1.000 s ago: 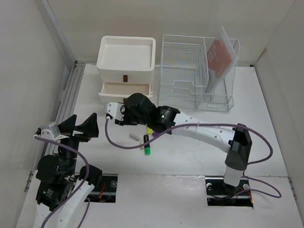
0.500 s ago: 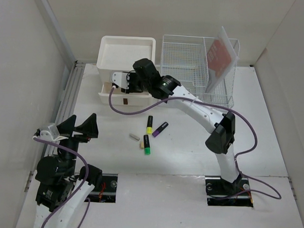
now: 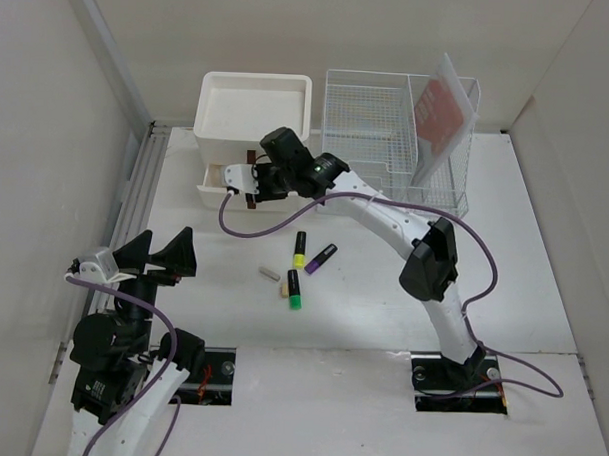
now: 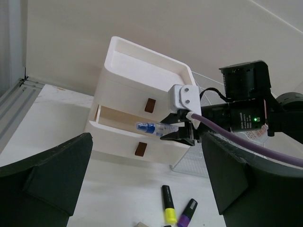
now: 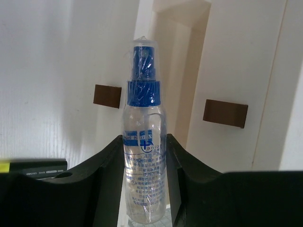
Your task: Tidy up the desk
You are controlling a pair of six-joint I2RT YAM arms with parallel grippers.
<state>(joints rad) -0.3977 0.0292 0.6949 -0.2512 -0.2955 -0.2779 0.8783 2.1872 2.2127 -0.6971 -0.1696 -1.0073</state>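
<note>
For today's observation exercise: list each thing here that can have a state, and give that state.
Lower drawer: pulled open.
Upper drawer: shut.
Spray bottle: capped, gripped.
Right gripper: shut on spray bottle.
Left gripper: open, empty.
Yellow highlighter: capped.
Purple highlighter: capped.
Green highlighter: capped.

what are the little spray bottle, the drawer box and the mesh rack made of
Spray bottle: clear glossy plastic, probably; the background shows through it; blue pump under a clear cap. Drawer box: cream, matte, likely moulded plastic, with brown pull tabs. Mesh rack: thin white-coated wire grid, likely metal.
</note>
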